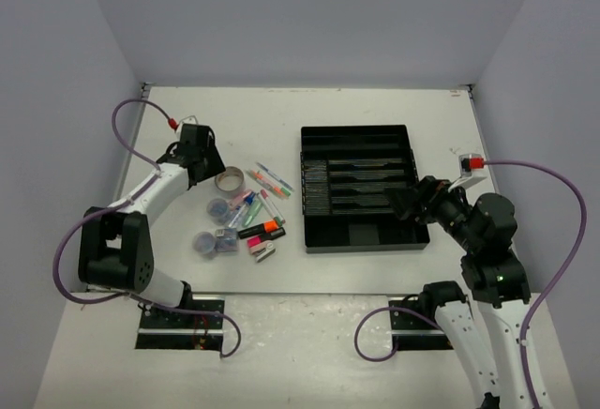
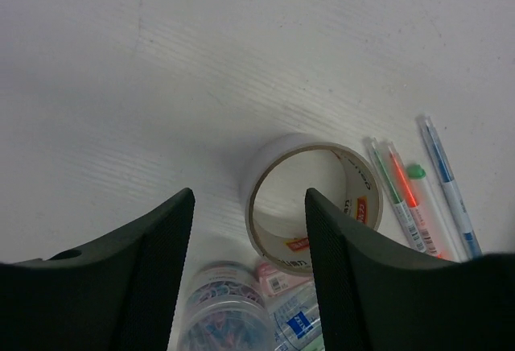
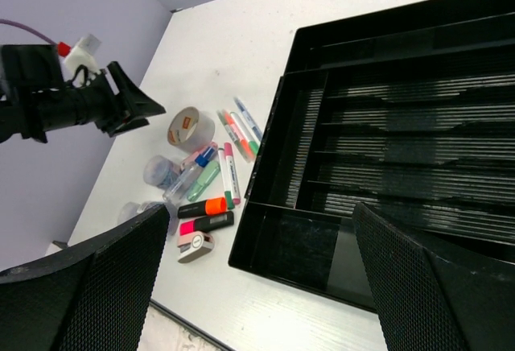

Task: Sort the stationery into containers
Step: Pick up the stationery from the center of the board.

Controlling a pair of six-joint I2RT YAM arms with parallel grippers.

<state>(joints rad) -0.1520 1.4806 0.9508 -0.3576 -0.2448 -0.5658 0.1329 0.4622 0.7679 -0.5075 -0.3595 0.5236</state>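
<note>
The tan tape roll [image 1: 230, 180] lies flat on the white table; in the left wrist view its ring [image 2: 278, 156] sits just ahead of my fingers. My left gripper [image 1: 206, 165] [image 2: 249, 196] is open and empty, just left of and above the roll. Clear tubs [image 1: 218, 208] [image 2: 225, 311], thin pens [image 1: 274, 179] [image 2: 402, 198], a blue-capped bottle [image 1: 240, 212], highlighters [image 1: 261, 231] [image 3: 203, 208] and a small white block [image 1: 265, 252] [image 3: 195, 245] lie clustered beside it. The black organiser tray [image 1: 360, 129] [image 3: 278, 109] holds nothing. My right gripper [image 1: 405, 201] [image 3: 259, 210] is open and empty over the tray's right side.
Grey walls enclose the table on three sides. The stationery cluster sits left of the tray. The left arm's purple cable [image 1: 122, 128] loops over the table's left edge.
</note>
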